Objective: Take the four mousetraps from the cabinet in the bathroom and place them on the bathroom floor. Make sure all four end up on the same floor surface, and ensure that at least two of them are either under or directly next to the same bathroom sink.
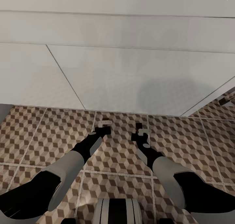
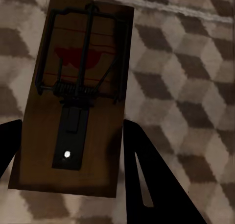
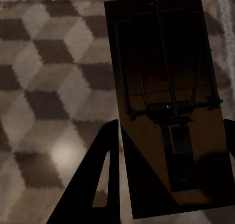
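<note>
My left gripper (image 1: 103, 126) is low over the cube-patterned bathroom floor (image 1: 49, 132), just in front of the white sink's front panels (image 1: 130, 80). In the left wrist view a tan-brown mousetrap (image 2: 78, 96) with a dark spring bar sits between the black fingers (image 2: 152, 185), and the left gripper (image 2: 73, 160) is shut on it. My right gripper (image 1: 141, 132) hangs beside the left one, equally near the floor. It is shut on a second, shadowed mousetrap (image 3: 169, 101), with a finger (image 3: 98, 185) showing on each side of it. The cabinet is out of view.
The sink's white panels span the whole upper part of the head view, with their lower edge just beyond both grippers. A small dark brown object (image 1: 227, 99) lies on the tiles at the far right. Open tiled floor spreads to both sides of the arms.
</note>
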